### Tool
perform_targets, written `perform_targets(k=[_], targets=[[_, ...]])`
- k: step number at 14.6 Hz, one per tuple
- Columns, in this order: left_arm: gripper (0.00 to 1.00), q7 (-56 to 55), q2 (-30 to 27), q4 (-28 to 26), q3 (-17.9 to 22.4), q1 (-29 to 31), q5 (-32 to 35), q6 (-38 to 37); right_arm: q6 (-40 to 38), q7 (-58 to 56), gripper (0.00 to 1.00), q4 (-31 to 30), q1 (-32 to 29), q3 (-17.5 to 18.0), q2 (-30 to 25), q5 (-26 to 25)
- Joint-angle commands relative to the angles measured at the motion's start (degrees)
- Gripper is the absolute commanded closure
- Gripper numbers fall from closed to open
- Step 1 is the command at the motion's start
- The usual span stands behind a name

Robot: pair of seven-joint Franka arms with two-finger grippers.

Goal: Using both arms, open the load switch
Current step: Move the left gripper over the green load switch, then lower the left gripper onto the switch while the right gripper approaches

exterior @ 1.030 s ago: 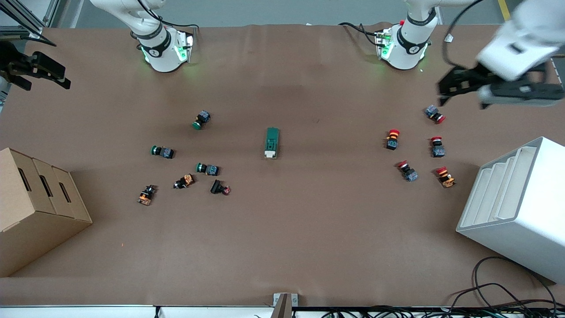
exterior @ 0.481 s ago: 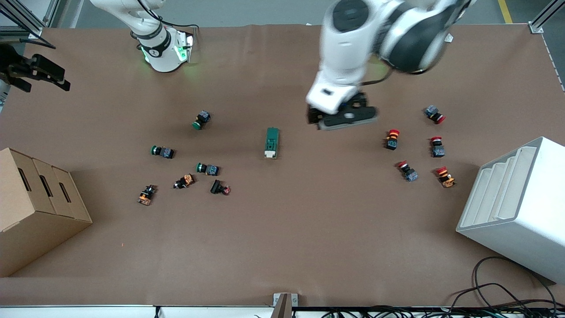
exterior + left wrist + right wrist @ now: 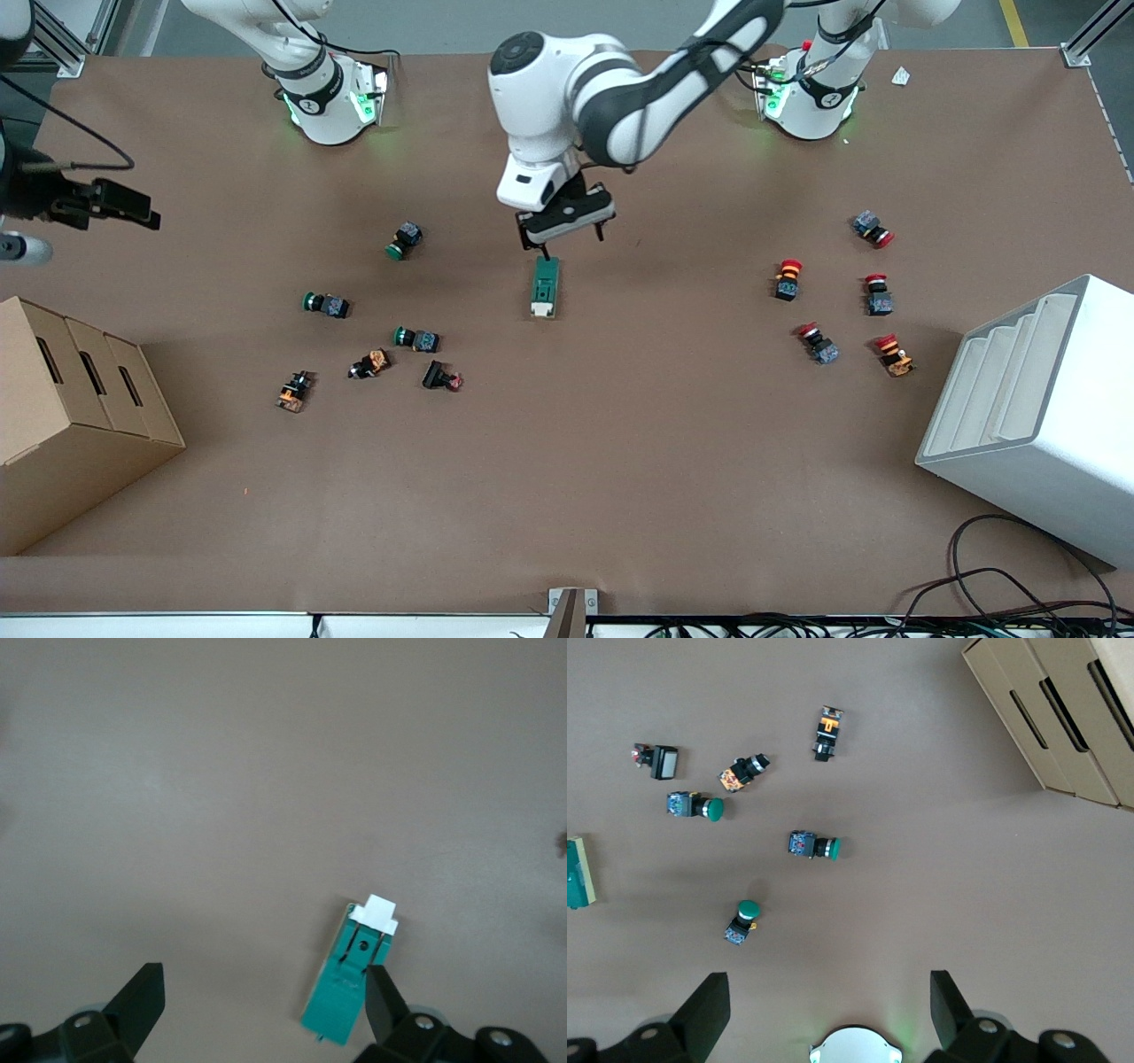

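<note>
The load switch lies flat near the middle of the table, its white lever at the end nearer the front camera, well apart from the push-buttons scattered toward either end. It looks like a small, stiff, light plastic block, so a push on the lever alone would likely slide it; my judgement is that one arm should pinch the green body across its narrow sides while the other works the white end. The left gripper hangs over the table well above the switch's green end, fingers spread wide and not touching it. The right gripper is moving at the right arm's end of the table, also spread and holding nothing. The cardboard box shows three slots, the white rack stepped compartments; nothing shows in the rack, and the box's contents cannot be seen.
</note>
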Motion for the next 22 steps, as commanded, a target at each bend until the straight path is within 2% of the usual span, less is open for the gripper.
perform_targets(k=[1,5,7,10,14,18,22], targets=[[0.0,-8.2,5.1,1.3,0.1,-3.2,9.3,0.7,-0.5,1.7,0.0,0.8,-0.4,0.7,0.3,-0.1],[0.0,-15.6,8.8,0.3,0.1,-7.5,21.2,0.8,0.4,16.3,0.0,0.6,3.8,1.0,2.4,0.6],[0.0,-21.4,9.4,-3.4,0.1,-7.9,30.0,0.8,1.5,23.0,0.0,0.6,6.3,1.0,4.2,0.9],[0.02,-25.4,9.4,-8.2,0.1,-9.0,37.7,0.8,4.1,32.4,0.0,0.3,10.4,1.0,7.1,1.5],[0.02,-40.4,10.6,-13.5,0.1,-11.0,50.8,0.8,10.6,45.8,0.0,-2.6,16.7,1.1,9.7,1.5],[0.02,-41.4,12.6,-13.8,0.6,-13.8,54.5,0.1,15.6,60.0,0.0,-2.2,22.4,1.1,14.5,1.8],[0.02,-41.9,14.3,-13.9,0.7,-13.7,60.7,-2.1,21.5,74.6,0.0,-2.2,29.3,1.1,20.1,1.8]])
